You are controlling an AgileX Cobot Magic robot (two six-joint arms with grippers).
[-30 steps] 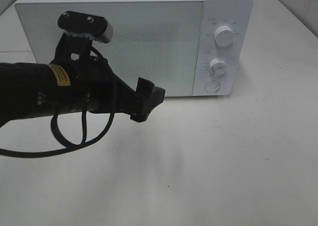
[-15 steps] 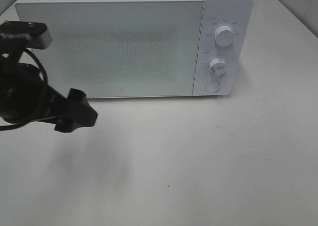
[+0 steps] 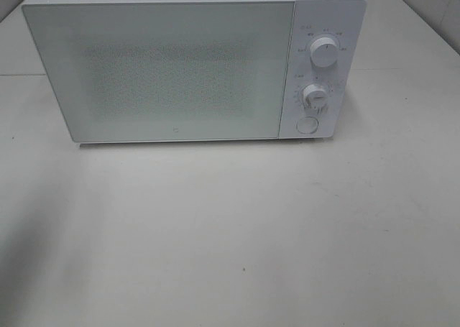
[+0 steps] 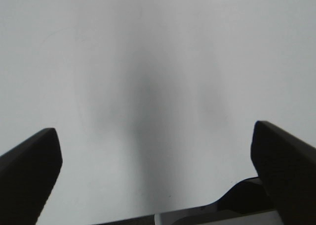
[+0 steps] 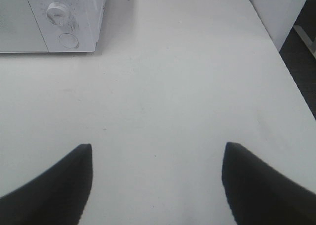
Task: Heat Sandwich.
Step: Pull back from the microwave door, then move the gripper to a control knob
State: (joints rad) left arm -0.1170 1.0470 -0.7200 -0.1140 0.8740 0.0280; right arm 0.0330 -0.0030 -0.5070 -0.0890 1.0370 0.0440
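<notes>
Right wrist | end effector [image 5: 156, 146] spread | microwave [image 5: 54, 17] well apart | table [image 5: 197, 76] edge probably near

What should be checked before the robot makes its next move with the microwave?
1. Microwave door fully shut: ok.
2. Sandwich located: cannot tell; no view shows it, and the door hides the inside.
3. Left gripper open, holding nothing: ok.
4. Right gripper open, holding nothing: ok.
5. Upper knob setting: cannot tell; the markings are too small to read.
6. No arm in front of the door in the high view: ok.
</notes>
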